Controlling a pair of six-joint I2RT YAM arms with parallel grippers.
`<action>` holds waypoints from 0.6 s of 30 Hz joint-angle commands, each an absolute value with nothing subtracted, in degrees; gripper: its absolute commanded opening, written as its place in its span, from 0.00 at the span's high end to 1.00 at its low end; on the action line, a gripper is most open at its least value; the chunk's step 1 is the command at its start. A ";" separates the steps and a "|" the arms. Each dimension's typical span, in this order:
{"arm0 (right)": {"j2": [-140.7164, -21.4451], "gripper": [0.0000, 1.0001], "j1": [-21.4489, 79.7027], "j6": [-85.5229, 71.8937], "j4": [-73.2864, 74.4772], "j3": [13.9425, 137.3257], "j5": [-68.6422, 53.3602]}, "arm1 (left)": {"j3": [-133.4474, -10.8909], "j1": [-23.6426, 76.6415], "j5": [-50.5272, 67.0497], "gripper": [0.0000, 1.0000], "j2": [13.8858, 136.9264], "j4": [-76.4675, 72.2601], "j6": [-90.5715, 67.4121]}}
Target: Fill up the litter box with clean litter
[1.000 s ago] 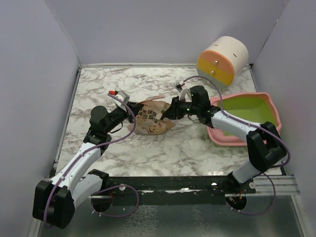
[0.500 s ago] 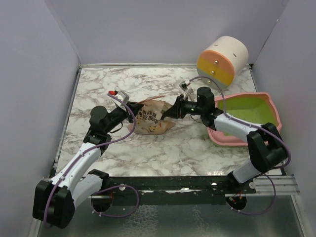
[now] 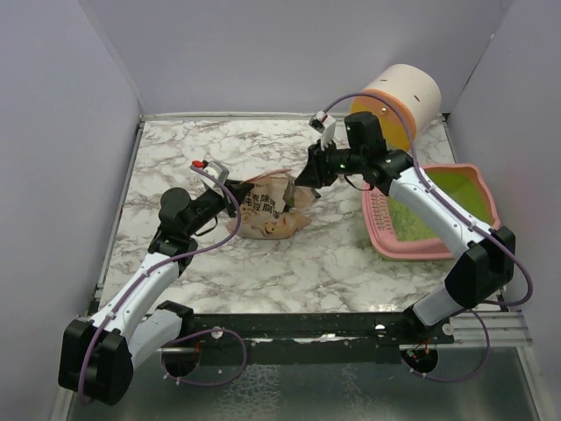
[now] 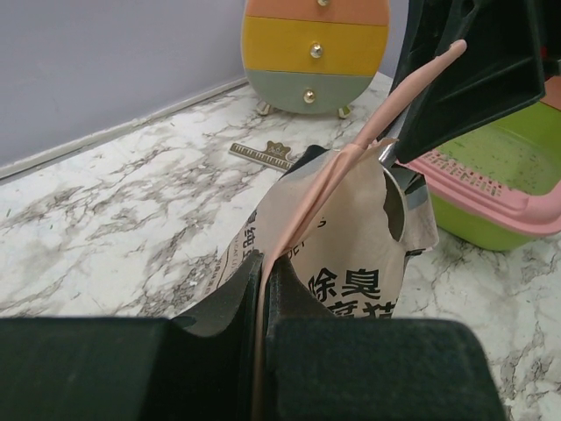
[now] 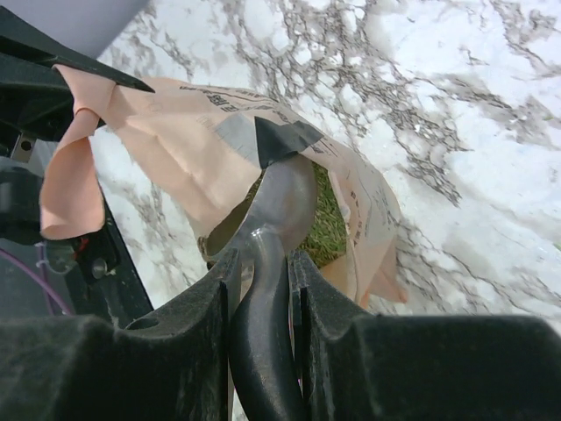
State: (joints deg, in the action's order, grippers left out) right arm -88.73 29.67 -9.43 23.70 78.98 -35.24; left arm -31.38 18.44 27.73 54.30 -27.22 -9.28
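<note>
Only the right wrist cam saw into the bag [image 5: 166, 145] mouth: the scoop [image 5: 279, 200] bowl sat inside it, with greenish clean litter [image 5: 326, 226] granules beside the bowl. There the right gripper [image 5: 263, 267] was pinched tight on the scoop handle.

Left wrist cam showed the grip the top cam couldn't resolve. The left gripper [image 4: 263, 276] had its fingers pressed together on the bag's paper lip, which stood up as a thin tab. That view also caught a small ruler-like strip [image 4: 263, 155] on the marble behind the bag.

Top cam gave the layout. The bag lay mid-table [image 3: 298, 263]. The litter box [image 3: 405, 249] sat at the right edge, close to the side wall, with the drum [image 3: 396, 103] behind it in the far-right corner. The right arm crossed over the box's left rim to reach the bag. Marble showed between bag and box, with a wider stretch in front of the bag.

The box was lime-green inside and out, with a wavy pink rim and a slotted ledge on its left side. A thin, dull speckled layer covered its floor, and brighter green showed toward the far side.
</note>
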 commanded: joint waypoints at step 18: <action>-94.22 0.99 35.55 -0.25 51.22 94.97 -10.89 | -32.65 18.20 30.26 1.00 54.64 -32.60 -9.76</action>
